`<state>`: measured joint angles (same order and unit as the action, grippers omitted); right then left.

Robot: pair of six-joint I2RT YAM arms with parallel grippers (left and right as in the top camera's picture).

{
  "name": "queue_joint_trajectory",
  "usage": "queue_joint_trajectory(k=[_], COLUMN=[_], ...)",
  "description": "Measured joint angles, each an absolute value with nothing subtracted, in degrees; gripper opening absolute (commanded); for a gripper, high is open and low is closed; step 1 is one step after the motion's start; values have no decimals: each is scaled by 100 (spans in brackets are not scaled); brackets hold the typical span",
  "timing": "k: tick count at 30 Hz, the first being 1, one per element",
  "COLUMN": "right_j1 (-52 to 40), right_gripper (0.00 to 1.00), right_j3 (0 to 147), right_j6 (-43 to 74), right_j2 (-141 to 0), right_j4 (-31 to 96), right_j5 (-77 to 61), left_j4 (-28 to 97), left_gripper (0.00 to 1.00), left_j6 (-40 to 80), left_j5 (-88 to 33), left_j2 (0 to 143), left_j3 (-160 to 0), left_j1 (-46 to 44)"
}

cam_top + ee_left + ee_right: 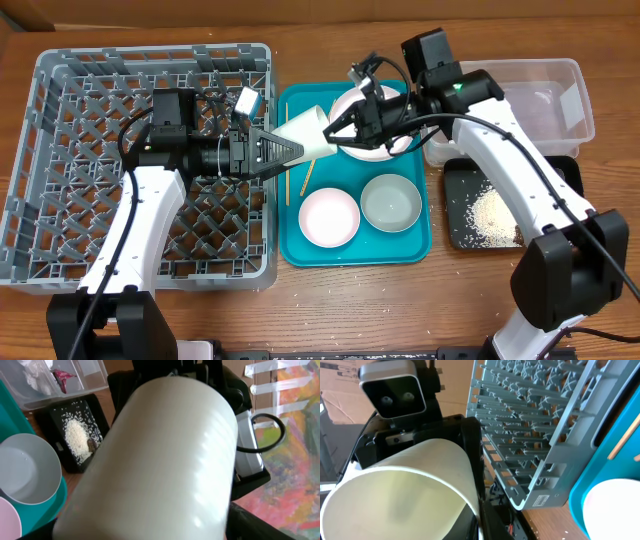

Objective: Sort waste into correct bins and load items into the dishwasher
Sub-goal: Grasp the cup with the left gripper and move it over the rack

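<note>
A small white cup (308, 135) hangs on its side above the left edge of the teal tray, between both grippers. My left gripper (290, 150) is closed around its base, and the cup (165, 460) fills the left wrist view. My right gripper (338, 128) is shut on its rim, so the right wrist view looks into the cup's mouth (405, 495). The grey dishwasher rack (60, 150) stands at the left. Two bowls, a large plate (372, 152) and chopsticks (308, 178) lie on the tray.
The teal tray (295, 240) sits between the rack and the bins. The clear tub (560, 100) at the back right holds a napkin (35, 375) and a red wrapper (62, 375). The black tray (455, 185) holds rice (77, 437) and a brown lump (92, 446).
</note>
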<state>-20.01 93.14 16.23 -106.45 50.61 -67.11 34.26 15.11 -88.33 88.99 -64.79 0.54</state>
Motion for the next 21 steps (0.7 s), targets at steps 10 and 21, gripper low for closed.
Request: queue_joint_trajectory(k=[10,21], right_j1=[-2073,-2104], right_gripper=[4,4], right_j3=[9314,9314], right_j6=[1800,1802], right_j2=[-10645,-10645], right_j4=[5212,5170], right_j5=[-6709,-6689], left_j4=[2989,2604], left_gripper=[79,66], left_j6=[1809,2259], left_j5=[-8836,-8831], left_j2=[8908,8908], left_j3=[-6477,-6477], left_j1=[165,327])
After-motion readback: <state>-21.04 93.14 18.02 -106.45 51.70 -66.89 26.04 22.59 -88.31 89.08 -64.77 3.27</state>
